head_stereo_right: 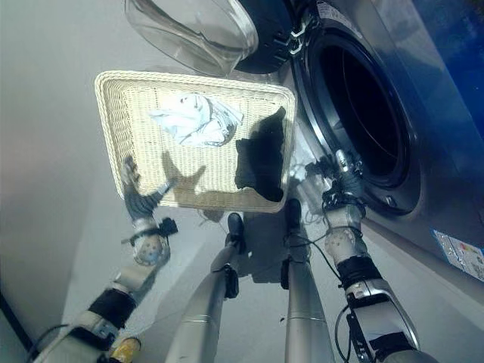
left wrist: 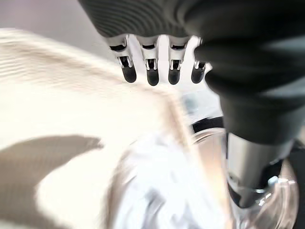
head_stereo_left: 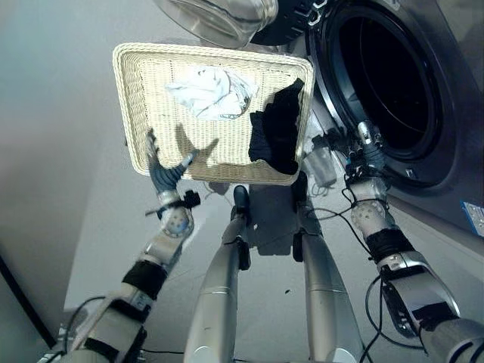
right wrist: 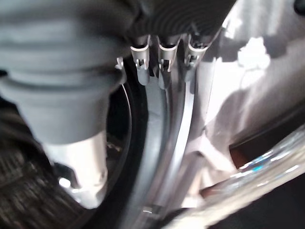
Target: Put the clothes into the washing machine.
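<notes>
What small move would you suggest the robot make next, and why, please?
Probably reach the left hand, open at the wicker basket's near rim, forward to the white garment. Both clothes, including the black garment, lie ungrasped; the washing machine door stands open.

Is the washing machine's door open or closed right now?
Open. The round glass door is swung aside above the basket, and the dark drum opening is uncovered.

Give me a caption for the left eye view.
Open left hand over cream wicker basket holding white cloth and black cloth.
</notes>
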